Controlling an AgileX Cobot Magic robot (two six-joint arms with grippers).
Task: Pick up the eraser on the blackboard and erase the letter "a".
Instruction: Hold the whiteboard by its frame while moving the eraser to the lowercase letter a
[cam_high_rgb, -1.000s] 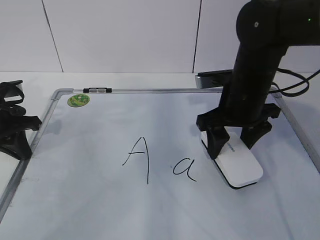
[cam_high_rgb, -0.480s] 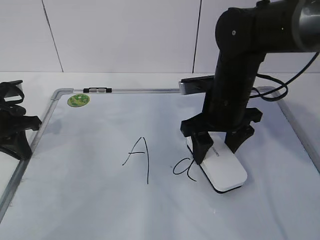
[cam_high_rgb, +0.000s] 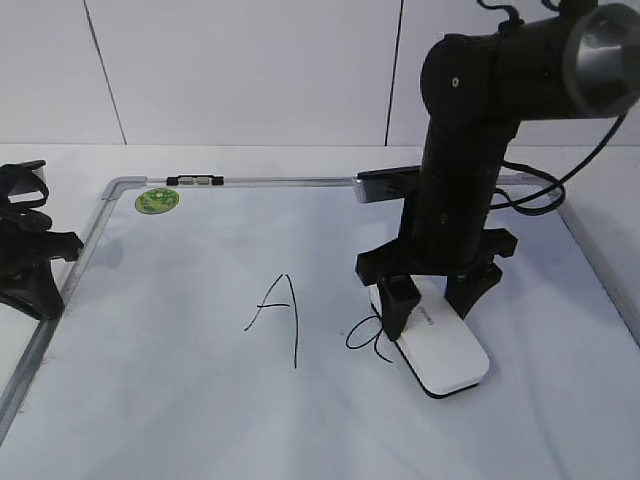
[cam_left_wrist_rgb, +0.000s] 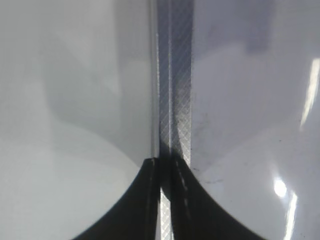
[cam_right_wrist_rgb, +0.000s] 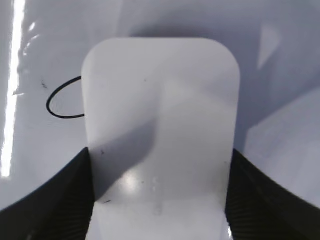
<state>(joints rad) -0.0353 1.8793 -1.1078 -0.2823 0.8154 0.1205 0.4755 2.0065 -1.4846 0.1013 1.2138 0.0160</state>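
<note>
My right gripper (cam_high_rgb: 433, 300) is shut on the white eraser (cam_high_rgb: 440, 349) and presses it flat on the blackboard (cam_high_rgb: 200, 400). The eraser's left edge covers the right part of the letter "a" (cam_high_rgb: 360, 336); its loop still shows to the left. In the right wrist view the eraser (cam_right_wrist_rgb: 160, 125) fills the space between my jaws (cam_right_wrist_rgb: 160, 200), and the loop of the "a" (cam_right_wrist_rgb: 62, 102) sticks out at its left. My left gripper (cam_high_rgb: 30, 265) rests shut at the board's left frame; in the left wrist view its jaws (cam_left_wrist_rgb: 166, 172) meet over the frame strip (cam_left_wrist_rgb: 172, 75).
A taller capital "A" (cam_high_rgb: 277, 312) is drawn left of the small "a". A round green sticker (cam_high_rgb: 157, 200) and a small clip (cam_high_rgb: 195, 181) sit at the board's top left. The board's right frame (cam_high_rgb: 600, 270) runs beyond my right arm.
My right gripper has slid the eraser leftward across the board, from clear of the "a" to overlapping its right side. The left arm has not moved.
</note>
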